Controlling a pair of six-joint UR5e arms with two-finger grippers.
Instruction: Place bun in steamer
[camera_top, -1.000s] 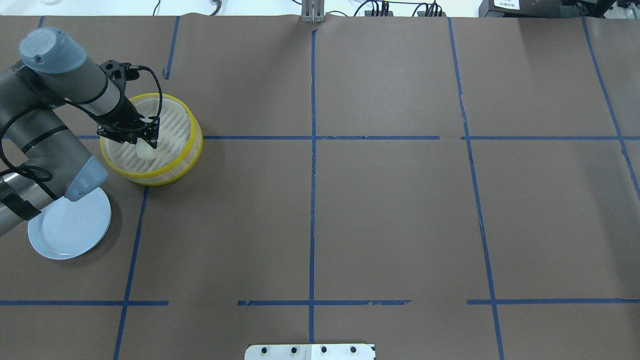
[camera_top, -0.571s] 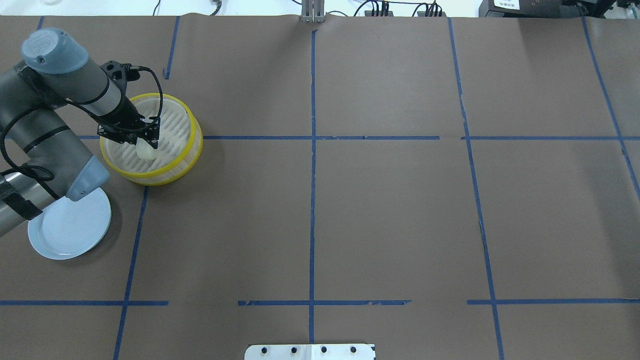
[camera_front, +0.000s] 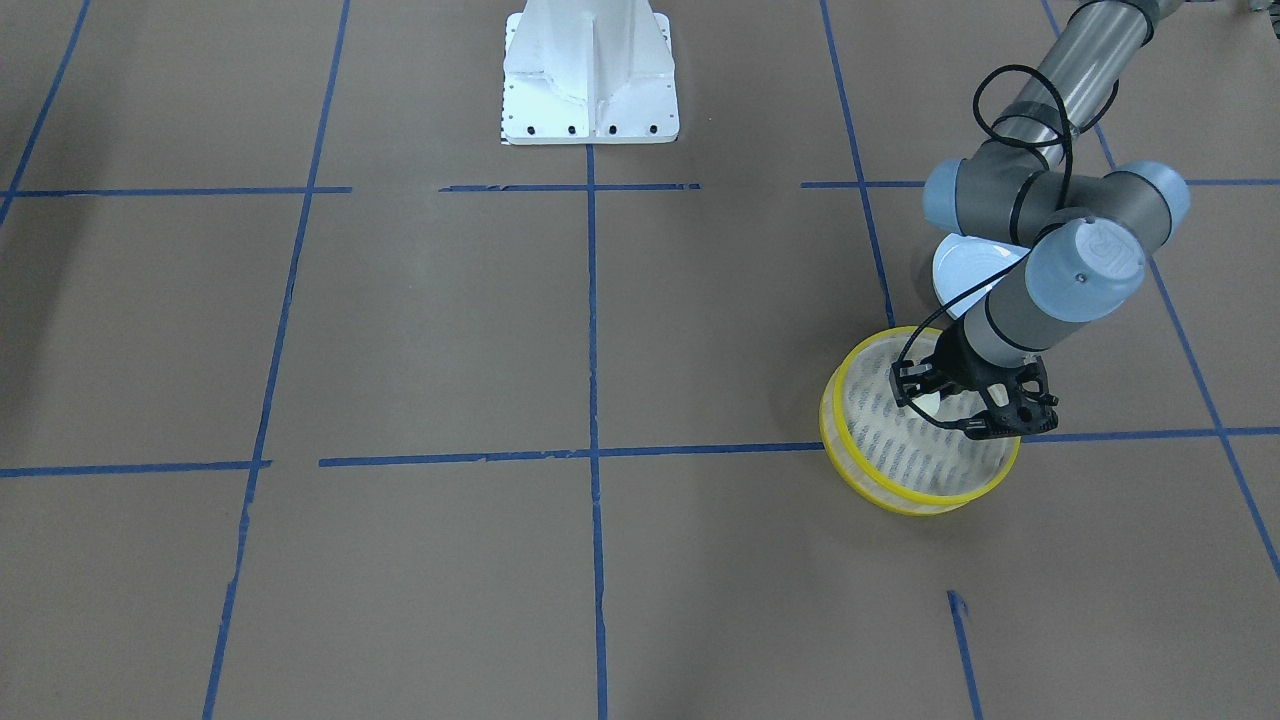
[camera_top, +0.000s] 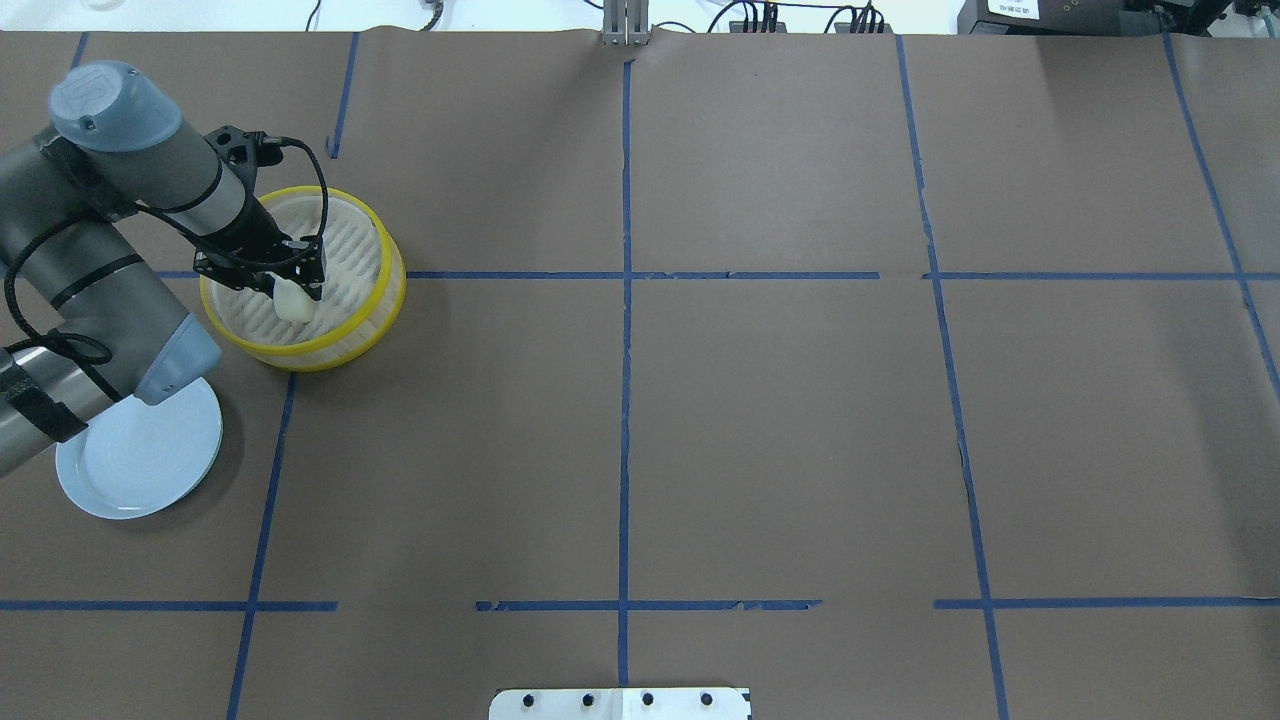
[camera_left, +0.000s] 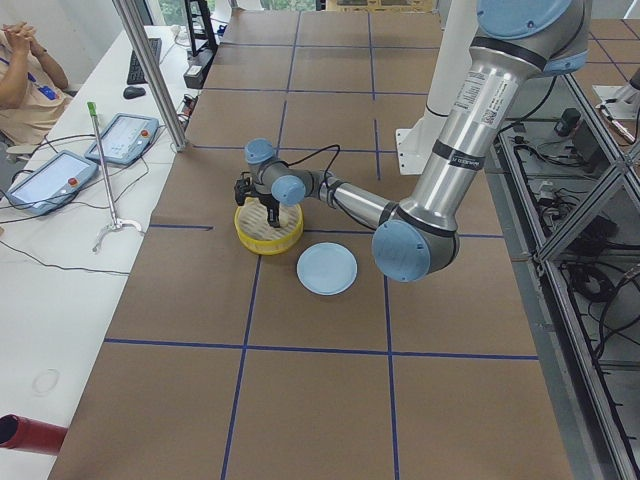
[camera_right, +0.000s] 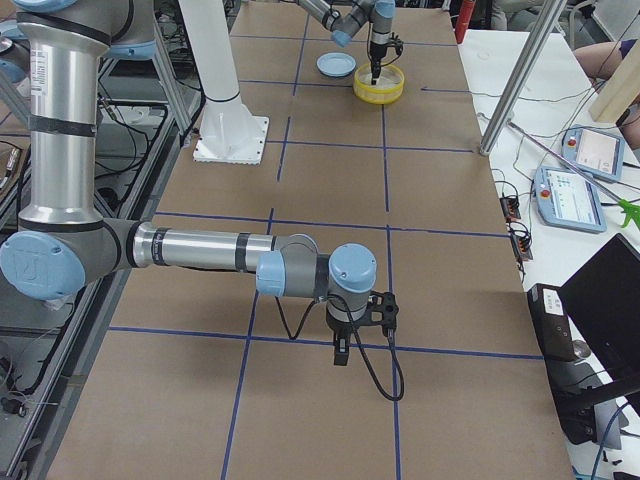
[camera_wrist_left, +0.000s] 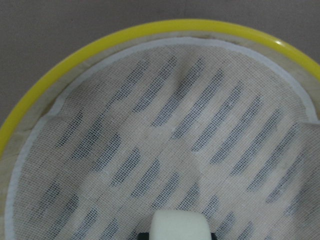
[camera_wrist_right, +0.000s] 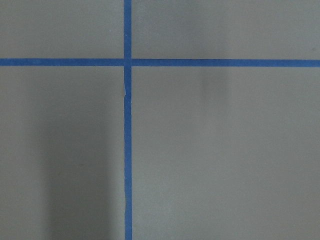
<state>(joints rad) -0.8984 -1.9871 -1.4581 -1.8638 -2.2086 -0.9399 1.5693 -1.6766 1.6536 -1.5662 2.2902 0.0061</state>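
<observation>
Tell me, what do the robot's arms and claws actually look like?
Both the left arm and right arm are silver-grey tubes joined by rounded pale blue caps, one showing a round embossed logo. A thin black cable loops beside each wrist. The left gripper and right gripper are small black open-frame two-finger claws.

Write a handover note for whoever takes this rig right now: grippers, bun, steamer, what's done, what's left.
Left gripper: part open around the bun, reaching down inside the steamer.
Right gripper: hangs over the table, far from the work; whether it is open or shut cannot be told.
Bun: between the left fingers, over the steamer's slatted floor and inside the yellow rim. Whether it touches the floor is unclear.
Plate: beside the steamer, on the robot's side.
Done: bun picked up and brought into the steamer.
Left: finish opening the fingers, then lift the left arm out clear of the rim.
</observation>
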